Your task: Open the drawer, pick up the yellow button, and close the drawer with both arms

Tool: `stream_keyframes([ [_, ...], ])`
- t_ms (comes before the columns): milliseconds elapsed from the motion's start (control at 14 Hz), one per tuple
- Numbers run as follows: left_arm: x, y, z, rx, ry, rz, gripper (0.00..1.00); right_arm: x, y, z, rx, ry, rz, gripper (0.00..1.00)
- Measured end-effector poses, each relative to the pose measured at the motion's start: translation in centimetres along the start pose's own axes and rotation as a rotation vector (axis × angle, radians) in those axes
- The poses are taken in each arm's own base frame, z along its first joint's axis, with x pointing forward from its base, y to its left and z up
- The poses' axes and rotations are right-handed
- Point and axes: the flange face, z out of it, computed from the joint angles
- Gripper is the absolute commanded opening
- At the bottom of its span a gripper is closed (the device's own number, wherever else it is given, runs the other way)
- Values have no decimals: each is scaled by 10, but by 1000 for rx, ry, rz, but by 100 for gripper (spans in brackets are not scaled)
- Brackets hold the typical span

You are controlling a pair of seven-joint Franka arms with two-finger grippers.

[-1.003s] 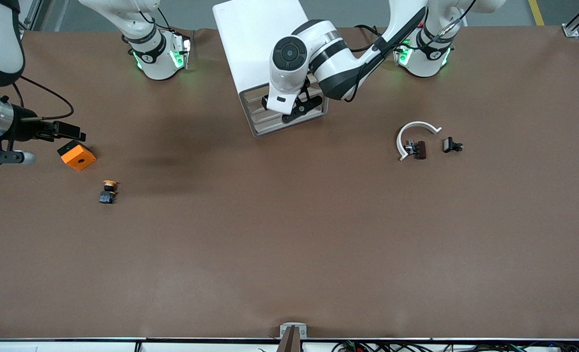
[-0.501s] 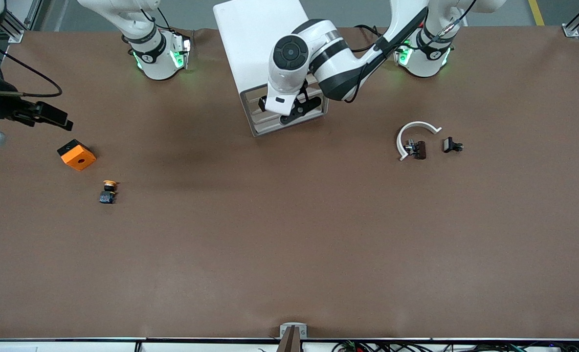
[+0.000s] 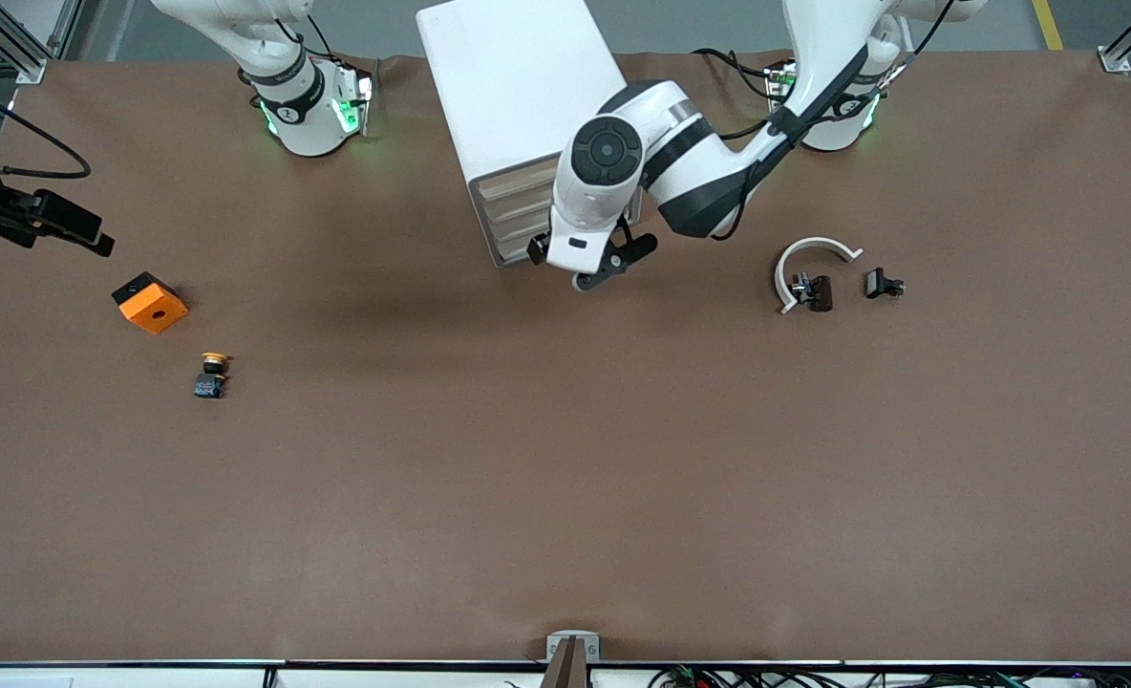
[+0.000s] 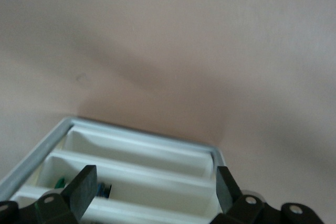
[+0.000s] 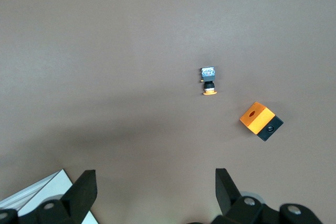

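The cabinet (image 3: 518, 105) served as the landmark: a white box standing between the two arm bases, its beige drawer fronts turned toward the front camera.

Well away from the cabinet, at the right arm's end of the table, the right gripper (image 5: 155, 190) hung above the table edge with its fingers spread wide and nothing between them. In the front view its black fingers showed near the picture's border. Near that same end, nearer the front camera than the cabinet, the orange block (image 3: 150, 303) lay on the brown table (image 3: 565, 478). The button (image 3: 211, 375) lay just beside the block, a little nearer the front camera and slightly closer to the cabinet, on its side with the orange-yellow cap pointing toward the arm bases. The right wrist view showed both, the button (image 5: 208, 81) apart from the block (image 5: 261, 120).

At the cabinet itself, the left gripper (image 3: 592, 266) hovered just in front of the drawer fronts, over the lower corner toward the left arm's end, fingers parted and holding nothing. Whether the top drawer (image 3: 518, 178) was fully shut I could not tell.

Past the cabinet toward the left arm's end lay a white curved band (image 3: 807, 260) with a dark clip (image 3: 815, 291) touching it, and a second black clip (image 3: 883, 284) just beside those
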Motion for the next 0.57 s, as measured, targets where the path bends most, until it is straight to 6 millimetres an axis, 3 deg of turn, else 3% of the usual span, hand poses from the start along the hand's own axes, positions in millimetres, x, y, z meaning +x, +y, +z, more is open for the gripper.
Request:
stream_keyframes([
  [287, 56, -9, -15, -23, 10, 12, 100, 1, 0, -3, -16, 9, -2, 100],
  [573, 137, -40, -35, -15, 2, 50, 100, -2, 0, -7, -63, 6, -8, 100],
])
